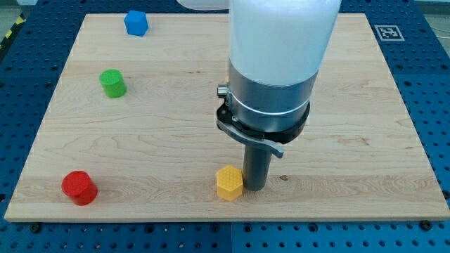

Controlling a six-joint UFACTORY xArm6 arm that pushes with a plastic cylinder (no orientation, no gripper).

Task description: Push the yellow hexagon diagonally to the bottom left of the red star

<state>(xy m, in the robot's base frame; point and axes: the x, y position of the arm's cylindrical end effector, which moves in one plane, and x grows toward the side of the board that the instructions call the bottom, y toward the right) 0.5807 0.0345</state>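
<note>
The yellow hexagon lies near the board's bottom edge, a little left of centre. My tip stands right beside it on its right, touching or nearly touching it. The red block lies far to the view's left near the bottom left corner; it looks rounded from here and its star shape cannot be made out. The arm's wide white and metal body hangs over the middle of the board and hides what is behind it.
A green cylinder stands at the left, above the red block. A blue block sits near the top left edge. The wooden board rests on a blue perforated table.
</note>
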